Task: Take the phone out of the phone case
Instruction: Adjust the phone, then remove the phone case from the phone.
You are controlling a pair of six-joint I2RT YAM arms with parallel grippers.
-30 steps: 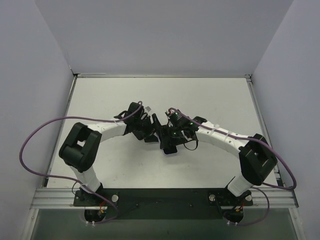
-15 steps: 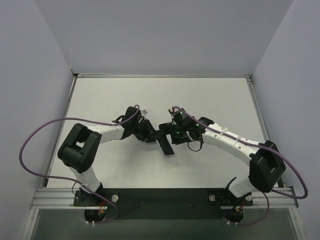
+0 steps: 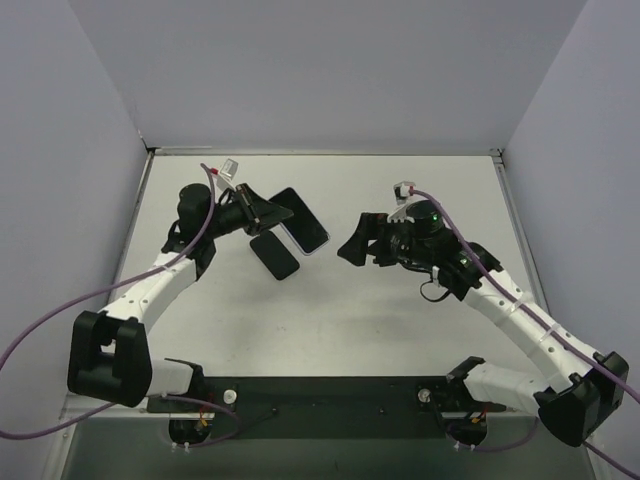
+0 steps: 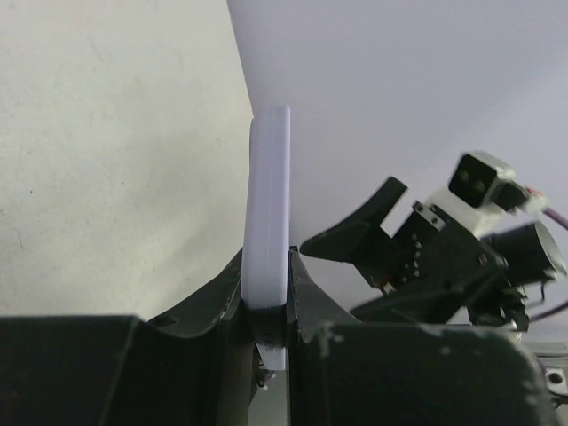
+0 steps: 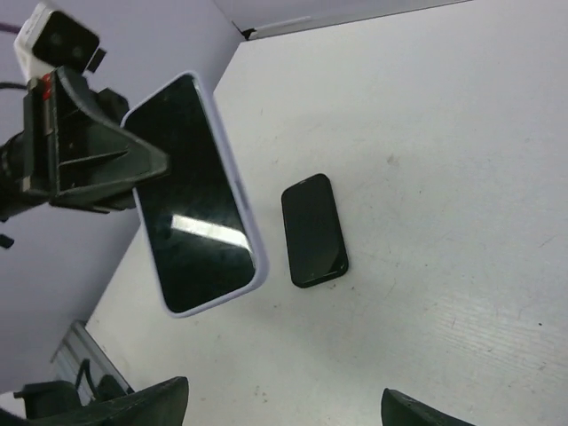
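Case [image 3: 274, 255], probably the black slab, lies flat on the desk [image 3: 400, 330] just beside the lavender-rimmed phone [image 3: 303, 220], which the left hand [image 3: 270, 212] clamps by one end, raised. Right hand [image 3: 350, 245] hangs wide open, empty, well apart.

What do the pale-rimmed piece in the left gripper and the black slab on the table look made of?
Pale-rimmed piece: the rim looks like matte lilac silicone or soft plastic, with no glare; its dark face is glossy and shows a bright reflection. Black slab: smooth, faint sheen, rounded corners; possibly glass or hard plastic.
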